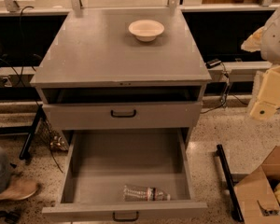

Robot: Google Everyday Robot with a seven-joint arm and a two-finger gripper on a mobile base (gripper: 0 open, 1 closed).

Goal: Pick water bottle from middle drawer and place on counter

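Gripper (266, 101) is hanging at the right edge of view, higher than the closed drawer (84, 116). Whether it is spread or closed you cannot tell. Far below it and toward the picture's left, the water bottle (146, 193) is lying on its side in the middle drawer (126, 157), just behind the front wall. The step in hand is judged to be the approach. You should be coming down over the open drawer from above, crossing the bottle's short axis near the label band and clearing the front wall. The bottle is clear, ribbed, thin and round, so it is probably yielding to a squeeze and rolling readily on the smooth grey metal floor. Above the closed drawer, a dark handleless slot (121, 94) is showing. Lower than the gripper and to its left, the counter (98, 55) is lying flat, matte and grey, carrying a cream bowl (146, 30) toward its rear.
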